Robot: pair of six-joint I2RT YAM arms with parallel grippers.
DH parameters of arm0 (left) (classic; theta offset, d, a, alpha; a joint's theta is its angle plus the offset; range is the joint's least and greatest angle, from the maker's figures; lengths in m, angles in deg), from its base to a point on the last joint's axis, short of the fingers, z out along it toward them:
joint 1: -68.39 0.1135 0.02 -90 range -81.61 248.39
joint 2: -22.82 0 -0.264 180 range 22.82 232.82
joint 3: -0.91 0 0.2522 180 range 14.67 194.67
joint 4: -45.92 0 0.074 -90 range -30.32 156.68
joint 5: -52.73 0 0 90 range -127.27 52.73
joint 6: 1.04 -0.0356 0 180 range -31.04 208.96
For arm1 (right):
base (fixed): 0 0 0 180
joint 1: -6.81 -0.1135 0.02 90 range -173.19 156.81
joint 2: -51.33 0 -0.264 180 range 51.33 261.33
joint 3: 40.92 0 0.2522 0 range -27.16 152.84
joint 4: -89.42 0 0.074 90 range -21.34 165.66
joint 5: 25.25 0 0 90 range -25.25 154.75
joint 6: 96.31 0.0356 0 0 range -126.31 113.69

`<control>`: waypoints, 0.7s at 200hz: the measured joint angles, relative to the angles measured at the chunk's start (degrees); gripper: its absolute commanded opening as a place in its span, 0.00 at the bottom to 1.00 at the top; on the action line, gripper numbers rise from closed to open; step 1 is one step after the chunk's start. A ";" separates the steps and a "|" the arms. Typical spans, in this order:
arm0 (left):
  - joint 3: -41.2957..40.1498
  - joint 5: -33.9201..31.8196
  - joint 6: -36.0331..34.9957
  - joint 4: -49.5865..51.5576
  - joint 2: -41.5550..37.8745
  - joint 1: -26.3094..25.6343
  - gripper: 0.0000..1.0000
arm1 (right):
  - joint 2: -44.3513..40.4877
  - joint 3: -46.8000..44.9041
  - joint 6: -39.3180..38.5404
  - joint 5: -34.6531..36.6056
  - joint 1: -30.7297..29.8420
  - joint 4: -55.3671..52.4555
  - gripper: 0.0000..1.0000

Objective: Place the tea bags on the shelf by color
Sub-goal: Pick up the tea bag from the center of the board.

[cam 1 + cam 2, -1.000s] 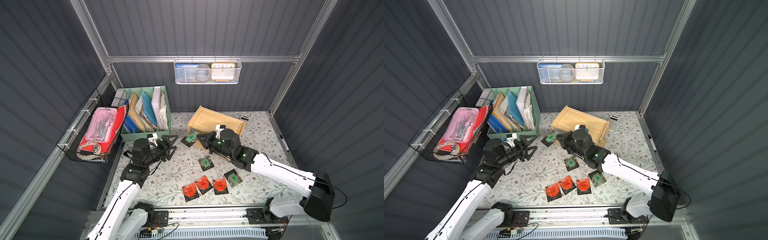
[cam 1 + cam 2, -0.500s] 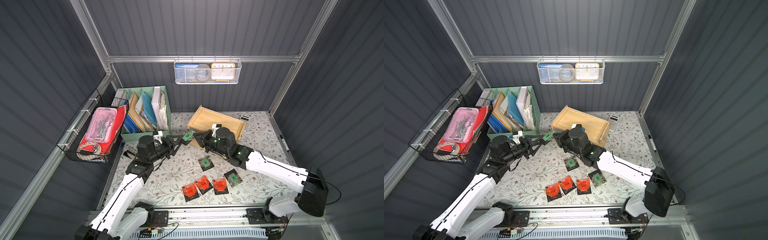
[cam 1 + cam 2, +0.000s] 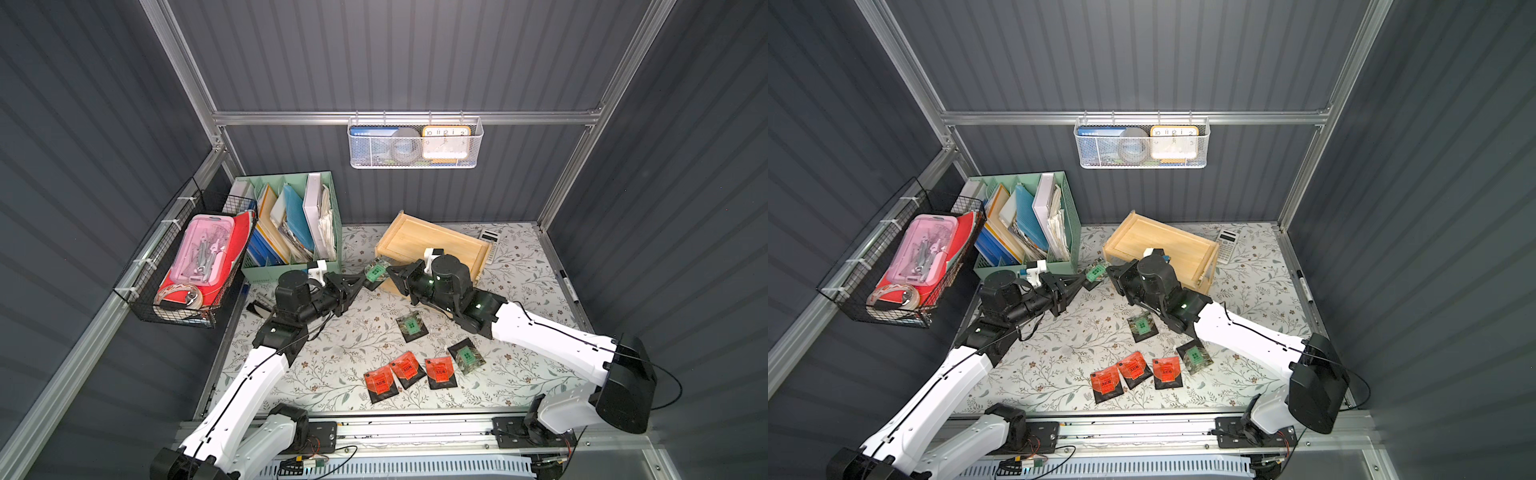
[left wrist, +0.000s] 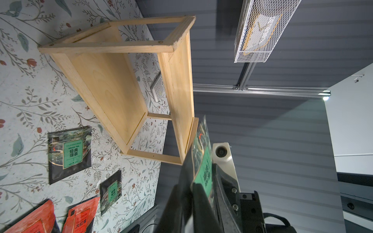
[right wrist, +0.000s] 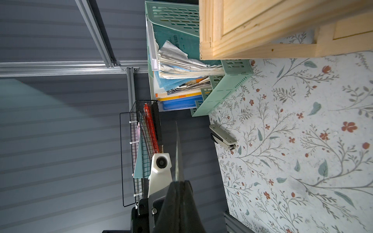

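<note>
**Pinching one green sachet from both sides**

The left gripper [image 3: 360, 285] and right gripper [image 3: 390, 272] each have their fingers pressed together on the same held tea bag [image 3: 375, 272]. It hangs between them, clear of the table [image 3: 332, 353], just beside a corner of the shelf [image 3: 436, 245]. Two green tea bags [image 3: 411, 326] and three red tea bags [image 3: 406, 368] lie flat, well apart from both grippers.

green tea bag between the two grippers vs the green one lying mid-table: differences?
The held green tea bag is raised off the table and tilted; the mid-table green tea bag lies flat on it. The held one is pinched by the left gripper and the right gripper; the mid-table one is untouched. Both are black sachets with a green label.
</note>
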State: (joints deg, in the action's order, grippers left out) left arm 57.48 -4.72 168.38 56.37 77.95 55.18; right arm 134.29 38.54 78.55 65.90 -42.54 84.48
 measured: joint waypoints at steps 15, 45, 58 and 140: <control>0.00 0.00 0.07 0.00 0.00 0.00 0.05 | 0.00 0.00 -0.02 0.02 0.00 -0.35 0.00; -0.02 0.02 0.00 -0.17 0.00 0.00 0.00 | 0.00 0.85 -0.66 0.24 0.00 -1.86 0.16; 0.00 0.00 0.00 -0.24 -0.04 -0.02 0.00 | -0.04 1.86 -1.62 0.46 -0.02 -3.34 0.32; -0.42 -0.48 -0.70 -0.37 -0.85 -0.04 0.00 | -7.74 4.61 -9.49 4.94 -0.17 -19.17 0.63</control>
State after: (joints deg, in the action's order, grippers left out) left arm 57.06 -5.20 167.68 56.00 77.10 55.14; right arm 126.55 43.15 69.06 70.84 -42.71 65.31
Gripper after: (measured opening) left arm 0.043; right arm 0.619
